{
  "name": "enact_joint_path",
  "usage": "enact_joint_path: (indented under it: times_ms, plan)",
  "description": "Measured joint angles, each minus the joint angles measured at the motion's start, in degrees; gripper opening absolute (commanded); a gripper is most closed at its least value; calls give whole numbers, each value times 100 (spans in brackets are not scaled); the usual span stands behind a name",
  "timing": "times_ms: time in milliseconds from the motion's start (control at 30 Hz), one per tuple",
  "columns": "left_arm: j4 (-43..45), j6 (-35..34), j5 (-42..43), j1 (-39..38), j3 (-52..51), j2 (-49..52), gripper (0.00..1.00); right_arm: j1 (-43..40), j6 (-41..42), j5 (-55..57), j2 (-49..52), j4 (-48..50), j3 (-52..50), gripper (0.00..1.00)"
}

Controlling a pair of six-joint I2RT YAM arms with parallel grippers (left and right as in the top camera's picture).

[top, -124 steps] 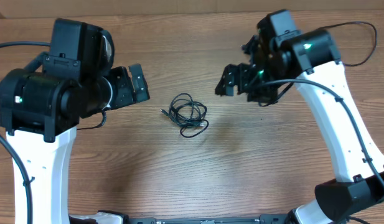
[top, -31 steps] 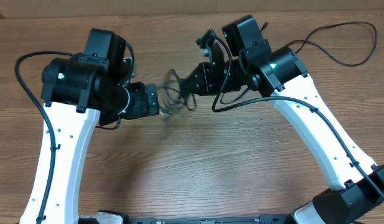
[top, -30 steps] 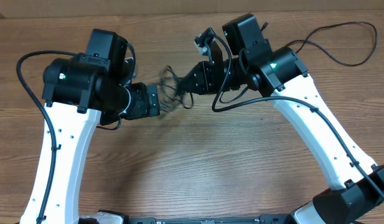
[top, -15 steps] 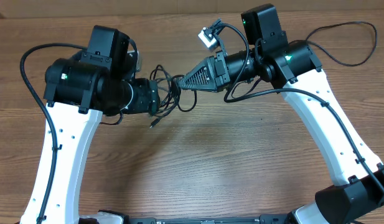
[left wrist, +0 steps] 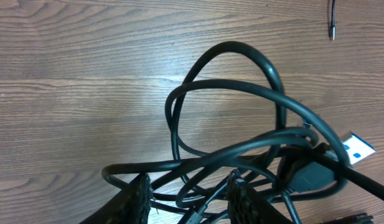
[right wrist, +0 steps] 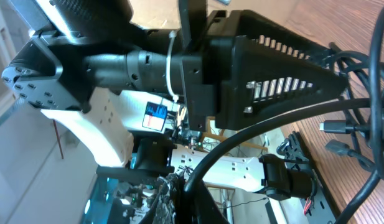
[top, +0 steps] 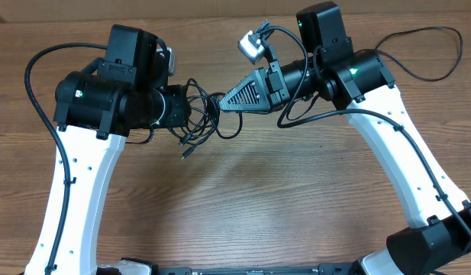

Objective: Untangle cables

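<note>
Your right tool point(top: 224, 104) is clenched on the cables point(left wrist: 229, 45), which hang above the surface point(top: 258, 198). Your left tool point(left wrist: 190, 186) straddles strands, unclamped. You seem to be taking the second hold: clamp, then draw apart gently.

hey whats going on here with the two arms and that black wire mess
Two robot arms are working on a tangled bundle of thin black cables above a wooden table. The right gripper is shut on the right side of the bundle. The left gripper is at the other side, with its fingers apart and several strands running between them, not clamped. The cables are knotted in loops, and two plugs hang loose below.
</note>
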Motion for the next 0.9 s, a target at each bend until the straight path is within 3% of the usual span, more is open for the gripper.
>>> enact_joint_path:
  times_ms: [300,567,733,900]
  plan:
    - [35,0,0,0,0,0,36,-2,315,332,0,0,0,4]
    - [55,7,2,0,0,330,38,0,343,361,0,-2,0,4]
    - [52,37,28,0,-4,603,22,0,337,385,0,-17,0,4]
    - [52,48,39,0,-9,616,22,0,339,389,0,-17,0,4]
